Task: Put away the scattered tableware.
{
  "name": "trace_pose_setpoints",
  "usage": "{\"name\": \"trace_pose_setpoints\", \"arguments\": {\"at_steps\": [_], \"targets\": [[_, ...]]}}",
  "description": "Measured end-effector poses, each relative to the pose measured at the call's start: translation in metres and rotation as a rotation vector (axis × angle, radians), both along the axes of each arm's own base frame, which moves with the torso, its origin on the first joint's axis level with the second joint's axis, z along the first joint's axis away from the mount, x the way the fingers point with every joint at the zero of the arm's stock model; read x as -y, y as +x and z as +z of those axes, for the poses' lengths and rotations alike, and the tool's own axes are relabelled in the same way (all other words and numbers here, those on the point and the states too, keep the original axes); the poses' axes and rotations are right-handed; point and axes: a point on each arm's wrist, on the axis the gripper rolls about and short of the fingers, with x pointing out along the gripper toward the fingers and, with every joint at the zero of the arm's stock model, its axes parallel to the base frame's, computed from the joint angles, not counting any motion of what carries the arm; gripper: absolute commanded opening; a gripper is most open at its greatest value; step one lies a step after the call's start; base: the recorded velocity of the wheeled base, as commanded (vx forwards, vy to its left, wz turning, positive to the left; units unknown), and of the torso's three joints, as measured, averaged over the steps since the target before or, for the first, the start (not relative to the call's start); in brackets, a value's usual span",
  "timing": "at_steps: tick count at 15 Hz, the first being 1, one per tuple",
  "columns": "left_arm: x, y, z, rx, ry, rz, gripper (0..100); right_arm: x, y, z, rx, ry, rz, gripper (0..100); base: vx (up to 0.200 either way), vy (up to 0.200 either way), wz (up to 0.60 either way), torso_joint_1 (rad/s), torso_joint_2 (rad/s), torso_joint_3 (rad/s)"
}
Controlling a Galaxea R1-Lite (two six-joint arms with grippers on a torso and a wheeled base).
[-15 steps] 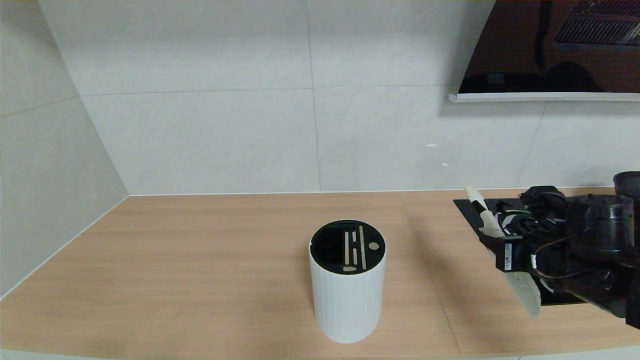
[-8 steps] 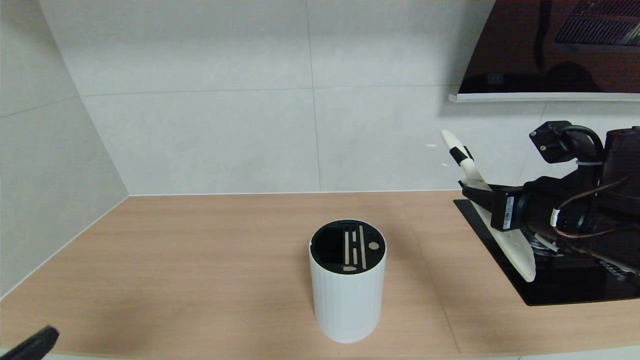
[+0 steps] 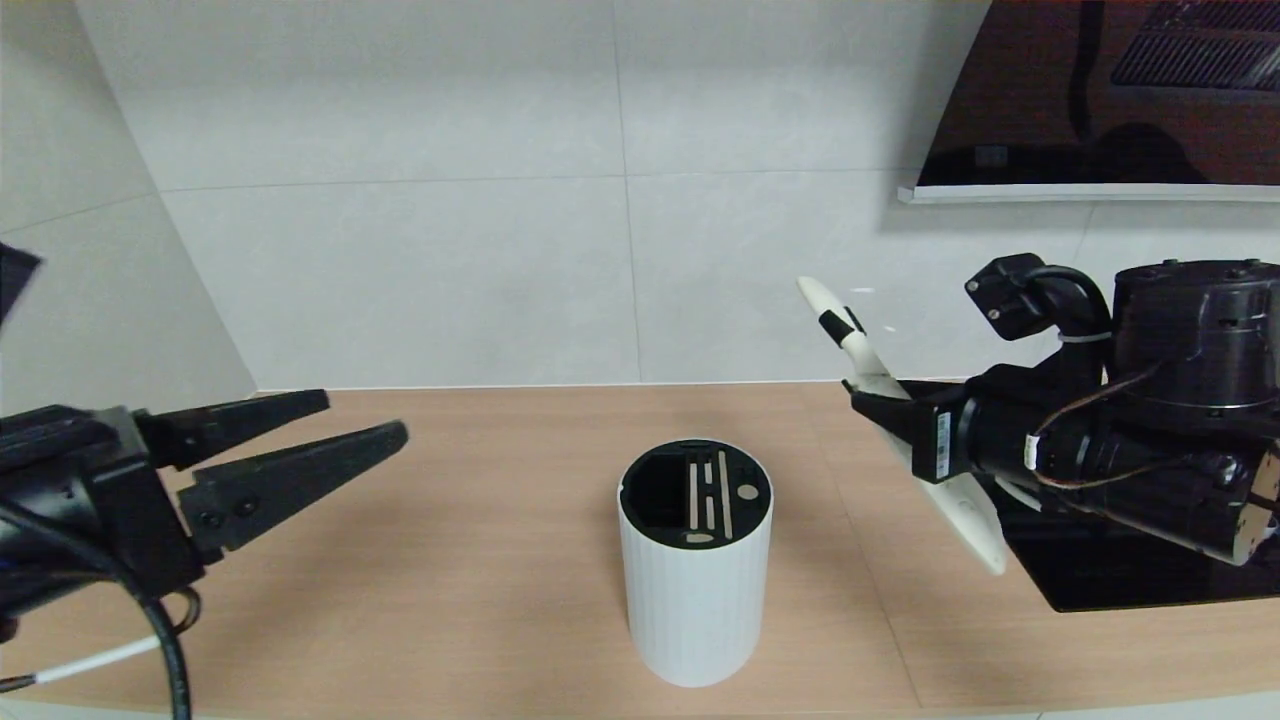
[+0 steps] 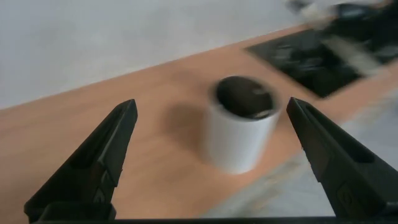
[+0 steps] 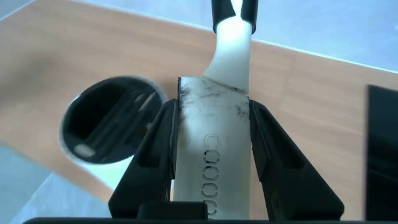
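A white cylindrical holder (image 3: 696,566) with a black slotted top stands on the wooden counter (image 3: 480,520); it also shows as holder (image 4: 238,132) and holder (image 5: 109,127). My right gripper (image 3: 880,415) is shut on a white knife (image 3: 905,430) with a black band on its handle, held tilted in the air to the right of the holder and above its height. In the right wrist view the knife (image 5: 214,134) lies clamped between the fingers. My left gripper (image 3: 365,420) hangs open to the left of the holder, and in its own view as gripper (image 4: 211,143) it holds nothing.
A black cooktop (image 3: 1110,575) is set into the counter at the right. A dark range hood (image 3: 1100,100) hangs on the tiled wall above it. Bare counter lies on both sides of the holder.
My right gripper has lifted the knife off the cooktop area and carried it left toward the holder. My left gripper has come into view from the lower left, open.
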Motion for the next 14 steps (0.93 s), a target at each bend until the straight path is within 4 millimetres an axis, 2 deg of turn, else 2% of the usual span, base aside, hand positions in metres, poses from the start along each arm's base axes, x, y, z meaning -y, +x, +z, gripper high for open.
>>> {"name": "trace_pose_setpoints", "arguments": {"at_steps": [6,11,14], "targets": [[0.05,0.035,-0.006,-0.189,-0.343,-0.16,100,-0.044,-0.029,-0.003,-0.016,0.05,0.118,0,0.0,0.0,0.0,0.0,0.0,0.0],[0.082,0.055,-0.03,-0.251,-0.45,-0.225,100,-0.074,-0.037,-0.009,0.016,0.108,0.148,0,0.0,0.0,0.0,0.0,0.0,0.0],[0.096,0.068,-0.047,-0.262,-0.481,-0.188,100,-0.088,-0.041,-0.016,0.011,0.125,0.18,0,0.0,0.0,0.0,0.0,0.0,0.0]]}}
